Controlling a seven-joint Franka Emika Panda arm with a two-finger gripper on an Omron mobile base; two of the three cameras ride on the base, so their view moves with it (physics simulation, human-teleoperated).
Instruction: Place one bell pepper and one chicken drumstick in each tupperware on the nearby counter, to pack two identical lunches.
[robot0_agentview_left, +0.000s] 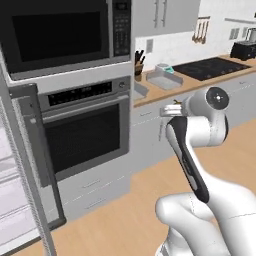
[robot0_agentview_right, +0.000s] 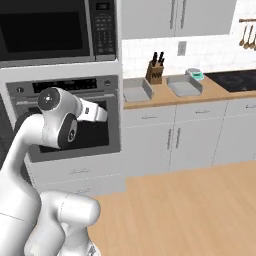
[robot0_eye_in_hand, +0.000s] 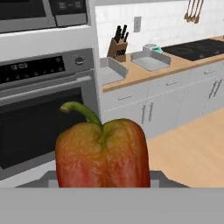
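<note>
Bell pepper (robot0_eye_in_hand: 103, 153), red-orange with a green stem, sits pinched between the fingers, stem up, carried in the air in front of the oven (robot0_eye_in_hand: 41, 113). 2 grey tupperware trays (robot0_eye_in_hand: 150, 61) and (robot0_eye_in_hand: 110, 70) lie on the table (robot0_eye_in_hand: 175, 68), well apart from the pepper, beside the knife block (robot0_eye_in_hand: 117, 46). Judgement: the transport step is in hand. Keep the pinch firm, keep the pepper level, bring it above 1 tray, lower it inside the rim, then release.
</note>
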